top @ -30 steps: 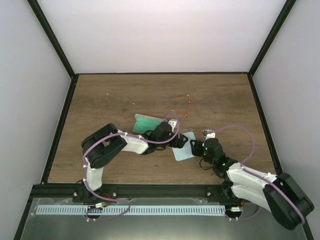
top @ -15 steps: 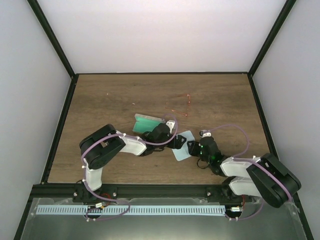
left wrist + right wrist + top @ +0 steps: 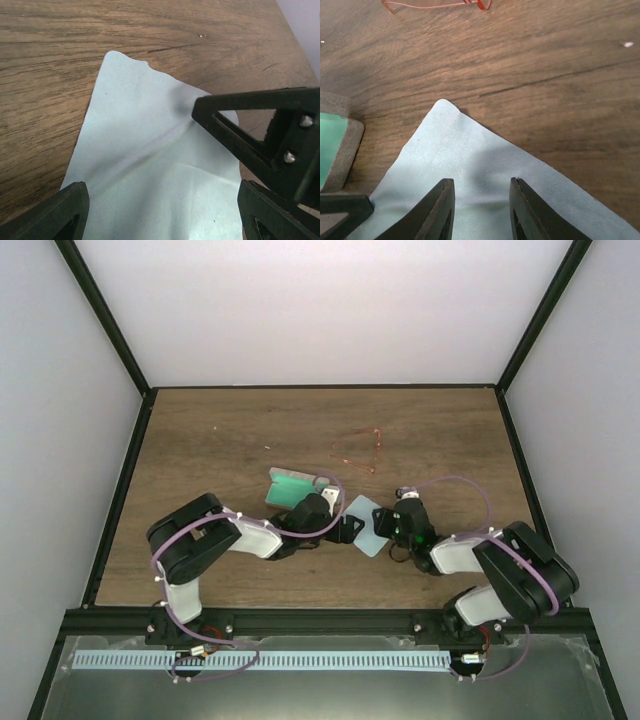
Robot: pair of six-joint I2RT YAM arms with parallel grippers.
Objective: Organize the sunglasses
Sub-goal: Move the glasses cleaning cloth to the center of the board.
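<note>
Your left arm reached low across the table from its base, elbow folded out to the left and forearm stretched right. Its left claw [image 3: 165,212] hung over the near-left part of the pale blue square cloth [image 3: 150,175]. That claw stood wide apart, one finger off each side of the cloth, and gripped nothing.

Your right arm mirrored it, elbow doubled back to the right and forearm pointing left. The right claw [image 3: 481,182] came onto the same cloth from the opposite side. Its fingers were only a little apart, with a narrow gap showing bare cloth. In your left wrist view, one of its tips sat down on the fabric at the head of a soft crease. Nothing was pinched between them that I could see. The two claws were close together, facing each other across the cloth.

The thin red wire-framed sunglasses [image 3: 481,5] lay on bare wood beyond the cloth, toward the far side, well apart from both claws. They were outside the grey rectangular case with green lining [image 3: 292,487], which lay open just left of the cloth, beside your left wrist.

The dark brown wood-grain table [image 3: 220,440] carried a few pale specks. Plain white walls [image 3: 320,310] with black corner posts [image 3: 105,315] closed it in on three sides.
</note>
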